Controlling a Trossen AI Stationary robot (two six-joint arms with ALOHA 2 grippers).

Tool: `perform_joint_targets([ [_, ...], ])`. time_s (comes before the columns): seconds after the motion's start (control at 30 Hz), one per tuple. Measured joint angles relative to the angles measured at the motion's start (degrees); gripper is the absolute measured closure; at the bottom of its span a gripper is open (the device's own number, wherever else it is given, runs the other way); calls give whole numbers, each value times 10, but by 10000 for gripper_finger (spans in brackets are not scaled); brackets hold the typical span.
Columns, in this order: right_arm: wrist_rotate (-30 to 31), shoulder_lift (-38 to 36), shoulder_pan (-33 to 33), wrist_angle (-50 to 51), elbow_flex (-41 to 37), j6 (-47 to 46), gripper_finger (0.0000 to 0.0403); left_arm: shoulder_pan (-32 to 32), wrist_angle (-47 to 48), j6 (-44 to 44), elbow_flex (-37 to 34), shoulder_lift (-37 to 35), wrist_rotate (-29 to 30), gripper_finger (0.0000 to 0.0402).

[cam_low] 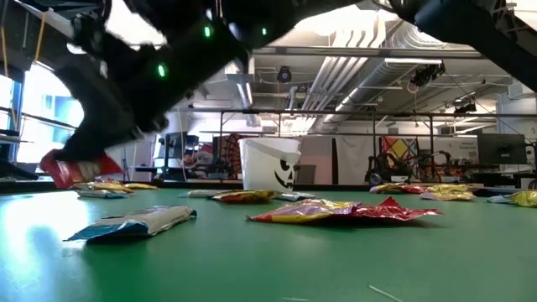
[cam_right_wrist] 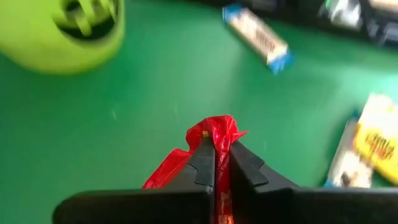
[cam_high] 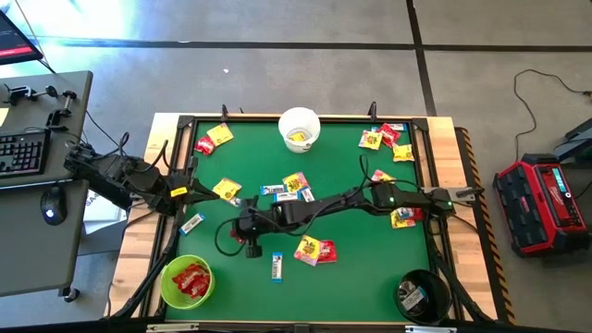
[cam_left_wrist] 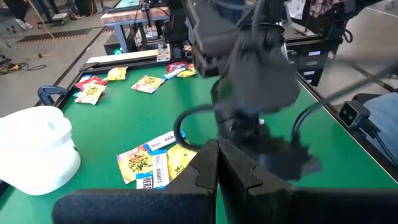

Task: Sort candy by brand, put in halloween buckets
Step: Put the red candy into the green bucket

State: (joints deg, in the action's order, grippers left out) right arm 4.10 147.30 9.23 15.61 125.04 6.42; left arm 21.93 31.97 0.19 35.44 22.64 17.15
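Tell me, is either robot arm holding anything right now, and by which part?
The right gripper is shut on a red crinkly candy packet, pinching its edge. The left gripper is shut and holds nothing.

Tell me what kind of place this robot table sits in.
Likely a robotics lab or workshop: bare concrete floor, a desk with a keyboard beside the green table, exposed ceiling ducts and equipment racks behind.

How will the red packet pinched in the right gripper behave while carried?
Likely floppy: the red packet bunches and folds past the shut right gripper. Probably light, since a thin fingertip pinch holds it. Its glossy wrapper might slip.
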Motion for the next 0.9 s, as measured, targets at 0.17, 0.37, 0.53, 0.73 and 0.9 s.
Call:
perform_joint_targets([
  [0.17,-1,0,0,-8,-22,-8,403,0,0,-1,0,0,0,401],
  [0.37,-22,0,0,-1,-21,-11,388,0,0,-1,0,0,0,402],
  [0.53,-22,0,0,10,-21,-2,305,0,0,-1,0,0,0,402],
  [0.73,-22,-5,0,20,-20,-1,209,0,-1,-1,0,0,0,402],
  [0.9,36,-45,-1,58,-20,15,234,0,-2,0,0,5,0,402],
])
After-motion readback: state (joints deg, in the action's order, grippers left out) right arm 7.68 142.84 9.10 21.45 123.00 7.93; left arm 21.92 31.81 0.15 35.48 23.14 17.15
